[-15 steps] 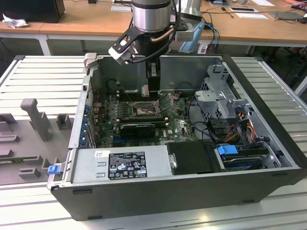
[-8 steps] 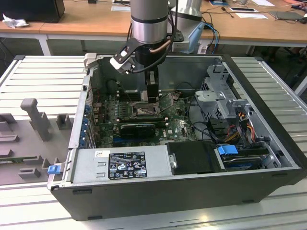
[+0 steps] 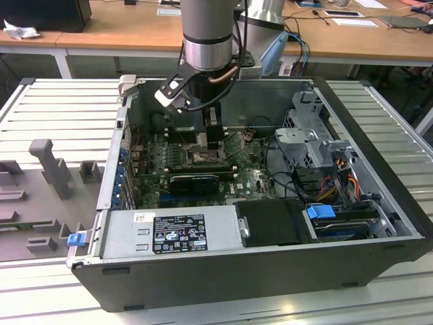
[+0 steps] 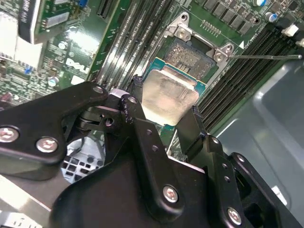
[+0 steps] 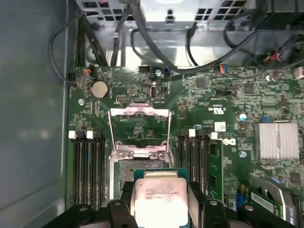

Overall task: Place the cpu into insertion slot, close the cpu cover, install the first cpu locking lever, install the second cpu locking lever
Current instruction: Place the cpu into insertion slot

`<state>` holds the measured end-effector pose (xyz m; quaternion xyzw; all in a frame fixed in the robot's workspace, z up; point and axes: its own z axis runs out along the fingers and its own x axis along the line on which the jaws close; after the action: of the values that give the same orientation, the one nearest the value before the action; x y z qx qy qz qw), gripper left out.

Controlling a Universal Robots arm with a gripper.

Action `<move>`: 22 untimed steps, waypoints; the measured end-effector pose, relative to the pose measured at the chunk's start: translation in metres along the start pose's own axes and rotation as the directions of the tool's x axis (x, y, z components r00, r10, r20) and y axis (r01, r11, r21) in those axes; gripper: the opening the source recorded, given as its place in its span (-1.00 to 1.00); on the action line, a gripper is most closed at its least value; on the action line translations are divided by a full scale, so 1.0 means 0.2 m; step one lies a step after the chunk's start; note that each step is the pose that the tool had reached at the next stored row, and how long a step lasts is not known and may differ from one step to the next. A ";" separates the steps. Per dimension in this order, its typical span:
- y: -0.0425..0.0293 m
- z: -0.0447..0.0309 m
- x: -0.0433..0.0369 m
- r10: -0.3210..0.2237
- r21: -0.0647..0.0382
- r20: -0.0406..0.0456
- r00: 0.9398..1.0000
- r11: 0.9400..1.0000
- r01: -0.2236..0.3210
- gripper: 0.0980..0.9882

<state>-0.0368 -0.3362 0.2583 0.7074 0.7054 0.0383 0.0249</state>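
Note:
My gripper (image 4: pixel 164 108) is shut on the cpu (image 4: pixel 169 96), a pale silver square chip pinched by its edges between the two black fingers (image 4: pixel 134 102). In the first wrist view the cpu (image 5: pixel 159 195) hangs partly over the insertion slot (image 5: pixel 137 166), whose dark pin field shows beyond the chip. The cpu cover (image 5: pixel 139 113) is swung open and stands up behind the slot. A thin metal locking lever (image 4: pixel 266 57) sticks out sideways from the slot's corner. In the exterior view the gripper (image 3: pixel 214 142) reaches down into the open computer case over the motherboard.
Long black memory slots (image 5: pixel 88 166) flank the socket on both sides. Black cables (image 5: pixel 156 42) run across the board's far edge. A heatsink (image 5: pixel 278 140), the power supply (image 3: pixel 169 230) and the drive cage (image 3: pixel 318 139) crowd the case, and its grey wall (image 5: pixel 28 118) stands close.

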 end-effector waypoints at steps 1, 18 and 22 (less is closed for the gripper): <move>-0.002 0.015 0.016 0.000 0.000 0.000 1.000 1.000 0.000 -0.03; -0.054 0.191 0.057 0.015 0.000 0.001 1.000 1.000 -0.015 -0.03; -0.055 0.213 0.072 0.014 0.000 0.001 1.000 1.000 -0.014 -0.03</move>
<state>-0.0441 -0.3209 0.2152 0.7125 0.7002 0.0382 0.0248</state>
